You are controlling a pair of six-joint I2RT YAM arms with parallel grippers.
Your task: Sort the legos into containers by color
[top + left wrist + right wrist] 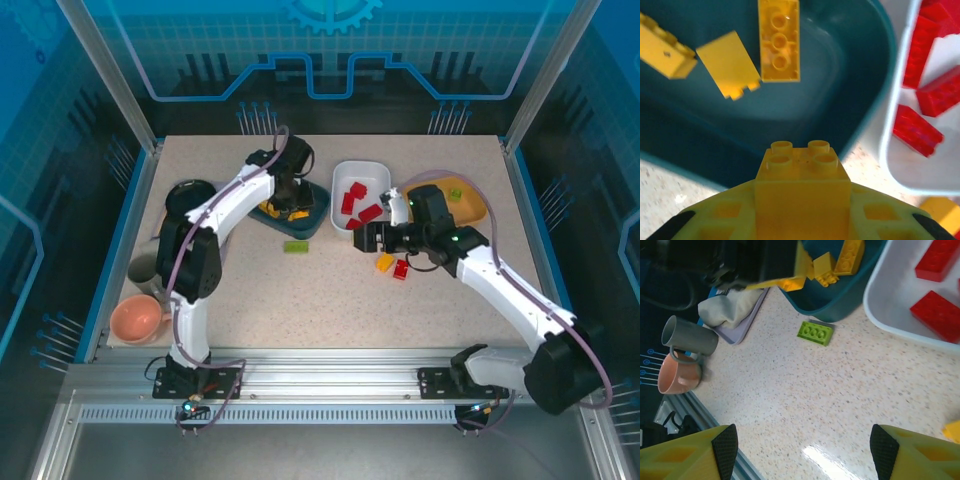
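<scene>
The left arm rises from its base, bends at the elbow and reaches forward to the dark teal tray (318, 222), with its wrist turned down over the tray's far side. The left gripper (802, 225) is clenched on a yellow brick (802, 182), which it holds above the tray wall with the studs pointing away from the wrist. More yellow legos (779, 42) lie on the tray floor. Just beside it stands the white tray (890, 165) with red legos (916, 131) inside. The right arm stretches diagonally from its base toward the middle of the table (300, 300), wrist aimed left. The right gripper (805, 455) hangs released over bare surface, with nothing between its fingers (725, 450). A green brick (815, 333) lies on the table near the teal tray. A small yellow piece (384, 262) and a red piece (401, 268) lie under the right wrist. The orange tray (475, 208) sits beyond that arm
</scene>
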